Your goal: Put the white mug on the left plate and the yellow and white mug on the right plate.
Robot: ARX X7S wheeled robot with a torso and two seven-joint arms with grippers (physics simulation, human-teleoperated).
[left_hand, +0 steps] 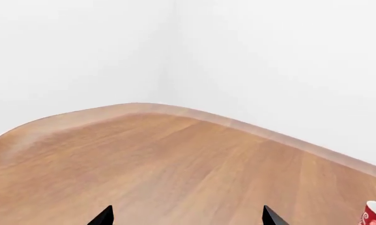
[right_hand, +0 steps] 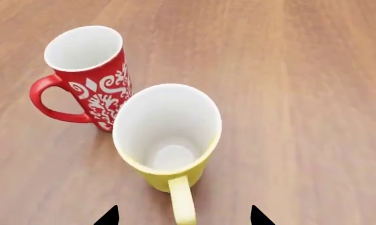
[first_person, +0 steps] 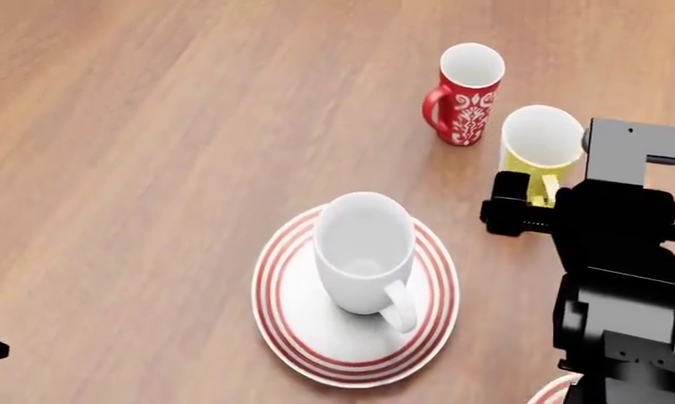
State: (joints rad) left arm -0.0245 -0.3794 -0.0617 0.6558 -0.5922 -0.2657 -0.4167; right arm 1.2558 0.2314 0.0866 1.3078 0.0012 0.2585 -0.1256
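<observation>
The right gripper (right_hand: 183, 216) shows as two black fingertips set apart, with the yellow handle of the yellow and white mug (right_hand: 166, 136) between them; the jaws are spread and the tips do not touch the handle. In the head view this gripper (first_person: 525, 210) sits at about 3 o'clock from the frame's centre, just at the near side of the same mug (first_person: 539, 143), whose handle points back toward the arm. The mug stands upright on the wooden table (first_person: 146, 168), white inside and empty.

Just beside it, at its 10 o'clock in the head view, stands a red mug (first_person: 464, 93) with a white ornament pattern, upright, its handle turned to 9 o'clock. The pattern is decoration only; no lettering, brand or label can be read on any mug or plate.

At 6 o'clock from the red mug, the white mug (first_person: 364, 252) stands upright on the left plate (first_person: 287, 316), a white plate with thin red rings, its handle toward 5 o'clock. A sliver of the right plate (first_person: 553, 391) peeks out at the lower edge, mostly hidden by the right arm.

The left gripper (left_hand: 186, 216) shows two black fingertips spread wide over bare wood, holding nothing, facing the table's rounded corner and white walls (left_hand: 269, 61); the red mug's edge lies off to one side.
</observation>
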